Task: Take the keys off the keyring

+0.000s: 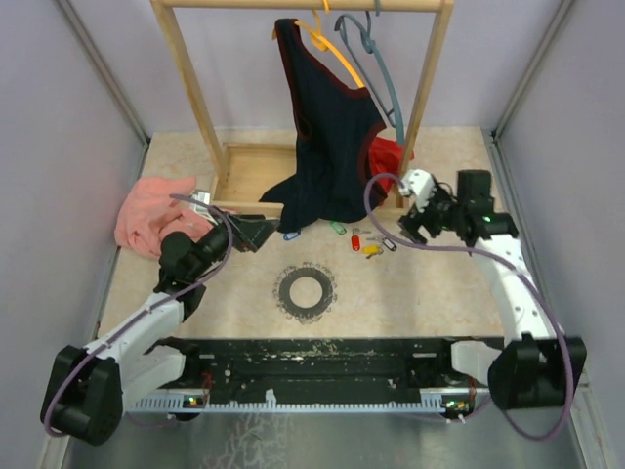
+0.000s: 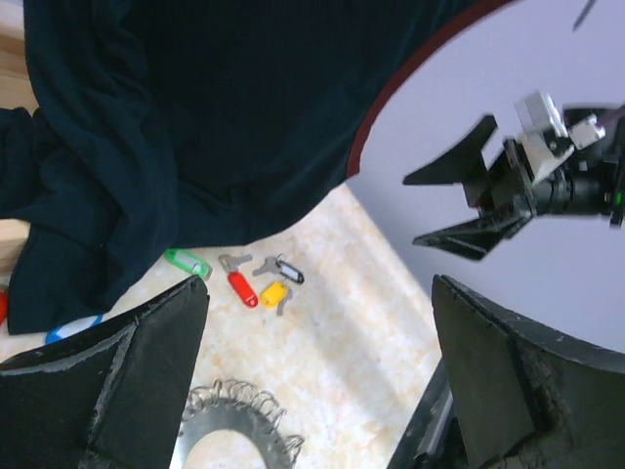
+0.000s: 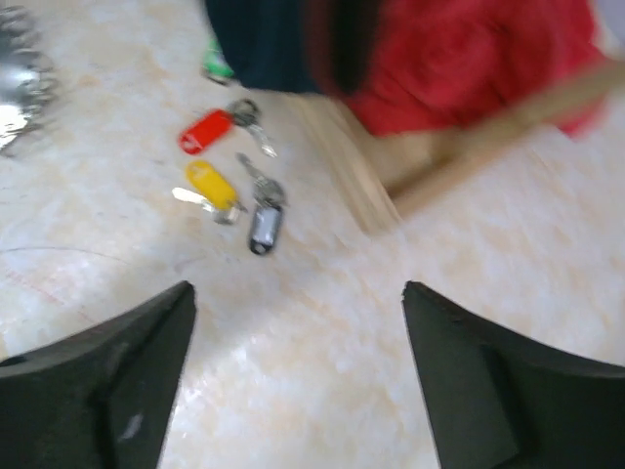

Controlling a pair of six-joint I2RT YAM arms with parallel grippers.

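Note:
The keyring (image 1: 306,290), a flat dark ring with a wiry edge, lies alone on the table between the arms, and its top edge shows in the left wrist view (image 2: 234,430). The keys lie loose beyond it: green (image 1: 337,227), red (image 1: 355,239), yellow (image 1: 371,250), clear-tagged (image 1: 388,244), and blue (image 1: 291,235) by the garment's hem. My left gripper (image 1: 256,232) hovers open and empty left of the keys (image 2: 317,342). My right gripper (image 1: 415,225) hangs open and empty to their right (image 3: 298,322), with the red (image 3: 205,132), yellow (image 3: 213,184) and clear-tagged (image 3: 265,225) keys ahead of it.
A wooden clothes rack (image 1: 190,88) stands at the back, with a dark navy garment (image 1: 327,147) hanging to the table, plus orange (image 1: 332,49) and grey (image 1: 376,59) hangers. A pink cloth (image 1: 151,210) lies far left. A red cloth (image 1: 386,156) sits at the rack's right foot.

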